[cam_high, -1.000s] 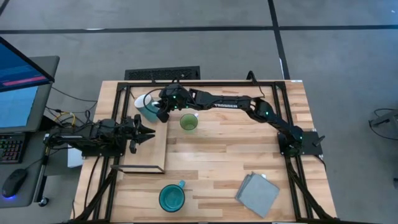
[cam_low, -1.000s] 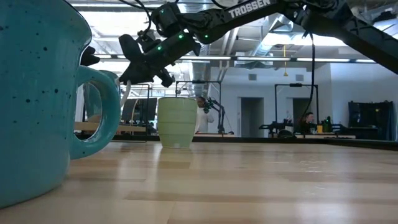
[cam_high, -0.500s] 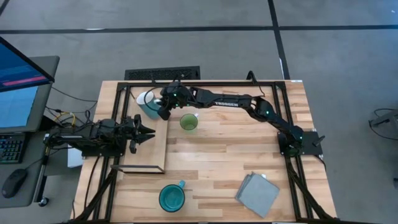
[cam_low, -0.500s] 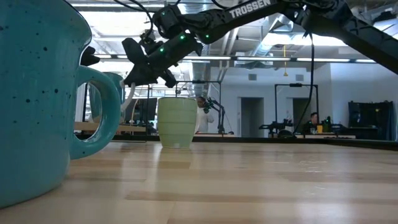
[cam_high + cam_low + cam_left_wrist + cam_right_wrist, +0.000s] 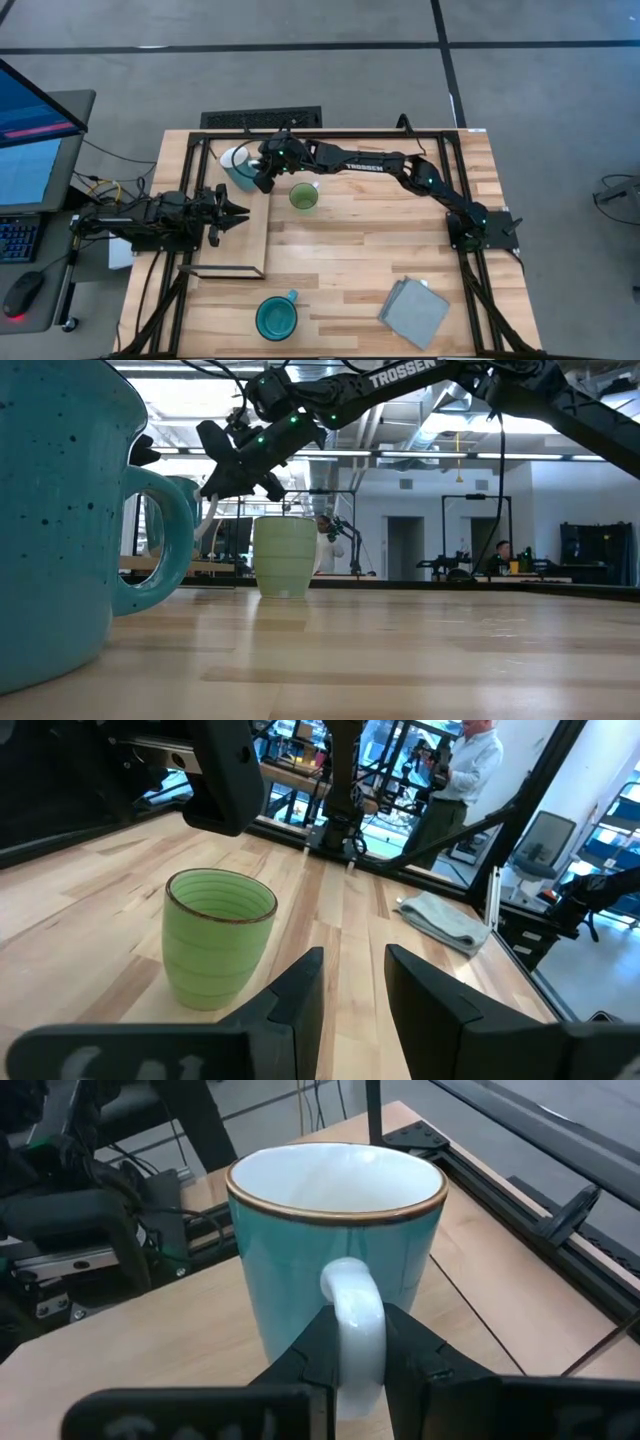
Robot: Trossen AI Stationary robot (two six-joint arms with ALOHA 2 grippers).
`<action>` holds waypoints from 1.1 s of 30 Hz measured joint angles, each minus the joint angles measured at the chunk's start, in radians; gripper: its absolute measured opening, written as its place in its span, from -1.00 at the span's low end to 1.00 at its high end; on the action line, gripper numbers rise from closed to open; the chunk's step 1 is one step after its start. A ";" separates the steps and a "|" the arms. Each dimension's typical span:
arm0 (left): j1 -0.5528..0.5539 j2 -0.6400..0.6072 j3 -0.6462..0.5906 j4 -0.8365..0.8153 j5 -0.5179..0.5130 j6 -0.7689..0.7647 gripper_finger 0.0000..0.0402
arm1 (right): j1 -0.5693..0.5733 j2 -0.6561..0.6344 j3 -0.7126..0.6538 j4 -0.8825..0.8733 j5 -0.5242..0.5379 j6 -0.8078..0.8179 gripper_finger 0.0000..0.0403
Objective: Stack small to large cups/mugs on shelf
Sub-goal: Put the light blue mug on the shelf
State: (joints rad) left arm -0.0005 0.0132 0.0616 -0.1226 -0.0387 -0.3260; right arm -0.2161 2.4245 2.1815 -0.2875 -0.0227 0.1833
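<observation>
I see the right gripper (image 5: 358, 1342) clamped narrow on the white handle of a teal-and-white ceramic mug (image 5: 335, 1230), fingers (image 5: 310, 1342) pinching either side of the handle loop; in the high view that mug (image 5: 236, 168) sits at the far-left corner of the table, by the far end of the flat light-wood shelf board with thin black frame (image 5: 240, 240). Left gripper (image 5: 352, 982) hangs over the shelf's left edge, fingers (image 5: 300, 995) slightly parted, nothing between them, pointing at the small light-green ribbed cup (image 5: 218, 950), which stands upright on the planked wooden tabletop (image 5: 360, 250) just beside the shelf. Wide teal-blue speckled mug (image 5: 276, 318) stands at the near edge, well apart. Grey folded cloth (image 5: 414, 312) lies near-right. Room behind: a person in a white shirt (image 5: 460, 780) standing, grey floor, monitor (image 5: 30, 120) at left.
</observation>
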 joint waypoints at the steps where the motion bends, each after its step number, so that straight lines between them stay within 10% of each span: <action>1: 0.000 0.000 0.000 0.000 0.000 0.000 -0.51 | 0.000 0.000 0.000 -0.004 -0.001 0.000 -0.69; 33: 0.000 0.000 0.000 0.000 -0.002 0.000 -0.51 | 0.009 0.003 -0.002 -0.126 -0.006 -0.134 -0.69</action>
State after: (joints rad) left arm -0.0005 0.0132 0.0612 -0.1226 -0.0410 -0.3256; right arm -0.2073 2.4271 2.1792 -0.4139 -0.0290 0.0496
